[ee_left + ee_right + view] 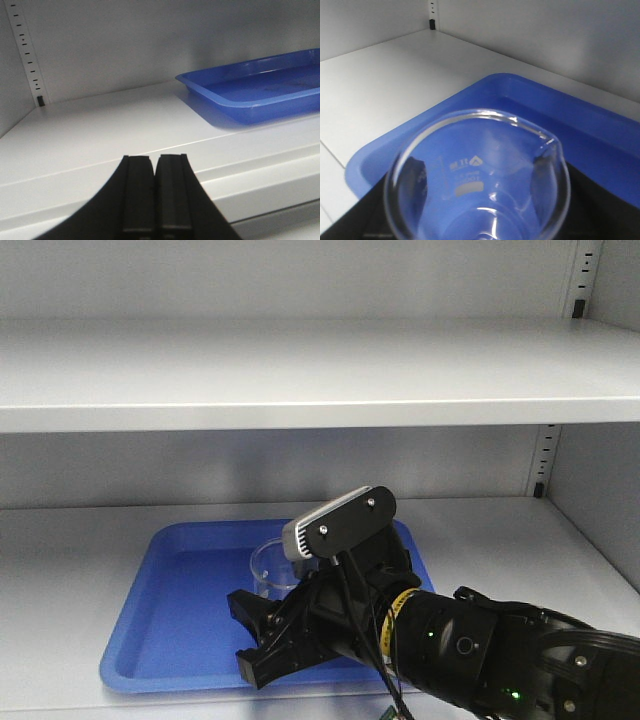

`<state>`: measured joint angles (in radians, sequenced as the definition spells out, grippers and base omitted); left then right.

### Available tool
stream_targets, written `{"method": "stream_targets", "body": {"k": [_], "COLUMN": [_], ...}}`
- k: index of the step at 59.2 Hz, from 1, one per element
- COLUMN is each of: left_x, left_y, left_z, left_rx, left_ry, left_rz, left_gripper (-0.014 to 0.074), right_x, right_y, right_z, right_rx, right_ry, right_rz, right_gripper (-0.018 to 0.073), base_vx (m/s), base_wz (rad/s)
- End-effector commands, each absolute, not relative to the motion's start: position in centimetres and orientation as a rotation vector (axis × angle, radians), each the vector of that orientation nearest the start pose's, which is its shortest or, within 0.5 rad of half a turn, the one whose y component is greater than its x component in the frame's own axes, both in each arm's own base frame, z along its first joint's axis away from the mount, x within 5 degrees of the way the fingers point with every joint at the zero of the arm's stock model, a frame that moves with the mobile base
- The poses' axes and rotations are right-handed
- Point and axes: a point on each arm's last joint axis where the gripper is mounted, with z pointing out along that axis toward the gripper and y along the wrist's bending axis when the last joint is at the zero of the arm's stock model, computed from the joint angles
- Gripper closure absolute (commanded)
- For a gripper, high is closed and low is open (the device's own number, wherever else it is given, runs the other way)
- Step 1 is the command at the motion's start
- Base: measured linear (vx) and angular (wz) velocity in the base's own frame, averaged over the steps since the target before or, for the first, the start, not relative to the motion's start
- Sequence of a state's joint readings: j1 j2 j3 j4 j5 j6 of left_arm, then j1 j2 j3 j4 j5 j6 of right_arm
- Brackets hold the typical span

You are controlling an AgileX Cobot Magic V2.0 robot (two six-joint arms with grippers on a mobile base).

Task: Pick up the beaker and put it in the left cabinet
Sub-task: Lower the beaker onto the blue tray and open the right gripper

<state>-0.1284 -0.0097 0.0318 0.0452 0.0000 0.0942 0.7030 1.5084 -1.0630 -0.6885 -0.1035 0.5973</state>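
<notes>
**Beaker [480,175] pinched in the right claw [242,632], over the blue tray [170,610]**

Glass fills most of the right wrist view. You're looking down into its mouth, with the pour spout on the right and the white graduation marks on the far wall. Black fingers [602,215] show on both sides and sit right against the glass, so that claw looks clamped on it.

From the front, the rim pokes up just behind the fingertips, under the grey wrist camera [340,523]. Can't tell if the bottom is touching the tray floor or hanging just above it; the claw hides that part.

The tray sits on the lower shelf [60,570] of the light grey cabinet [300,370], and there's a slotted strip [545,455] at the back right.

The left claw [155,160] has its two pads pressed flat together with nothing between them. It's out by the shelf's front edge, with the tray off to its right and well apart from it.
</notes>
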Motion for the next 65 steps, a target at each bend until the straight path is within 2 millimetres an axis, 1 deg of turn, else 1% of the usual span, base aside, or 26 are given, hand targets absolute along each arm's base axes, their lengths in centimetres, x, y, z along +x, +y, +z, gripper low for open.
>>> {"method": "stream_targets", "body": {"k": [1, 18, 22, 27, 33, 37, 47, 57, 65], "left_x": [5.5, 5.5, 5.5, 5.5, 5.5, 5.5, 5.5, 5.5, 5.5], "left_y": [-0.7, -0.7, -0.7, -0.7, -0.7, -0.7, -0.7, -0.7, -0.7], "left_z": [20.5, 20.5, 20.5, 20.5, 20.5, 20.5, 20.5, 20.5, 20.5], "left_rx": [0.189, 0.189, 0.189, 0.189, 0.189, 0.189, 0.189, 0.189, 0.189], "left_ry": [1.416, 1.416, 1.416, 1.416, 1.416, 1.416, 1.416, 1.416, 1.416], "left_rz": [0.002, 0.002, 0.002, 0.002, 0.002, 0.002, 0.002, 0.002, 0.002], "left_gripper": [0.0595, 0.0595, 0.0595, 0.0595, 0.0595, 0.0595, 0.0595, 0.0595, 0.0595], "right_x": [25.8, 25.9, 26.2, 27.3, 28.9, 29.9, 31.8, 32.5, 32.6], "right_y": [23.0, 23.1, 23.5, 24.0, 25.2, 26.0, 27.2, 27.8, 27.7], "right_z": [34.4, 34.3, 34.4, 34.3, 33.5, 32.6, 30.6, 29.5, 29.4], "right_rx": [-0.74, -0.744, -0.746, -0.742, -0.745, -0.75, -0.775, -0.782, -0.782], "right_ry": [1.593, 1.588, 1.576, 1.569, 1.592, 1.615, 1.669, 1.692, 1.698], "right_rz": [0.55, 0.553, 0.56, 0.56, 0.549, 0.54, 0.489, 0.483, 0.478], "right_gripper": [0.0561, 0.0561, 0.0561, 0.0559, 0.0558, 0.0556, 0.0552, 0.0547, 0.0529], "base_vx": [0.08, 0.04, 0.0, 0.0, 0.0, 0.0, 0.0, 0.0, 0.0], "base_wz": [-0.07, -0.05, -0.01, 0.0, 0.0, 0.0, 0.0, 0.0, 0.0]}}
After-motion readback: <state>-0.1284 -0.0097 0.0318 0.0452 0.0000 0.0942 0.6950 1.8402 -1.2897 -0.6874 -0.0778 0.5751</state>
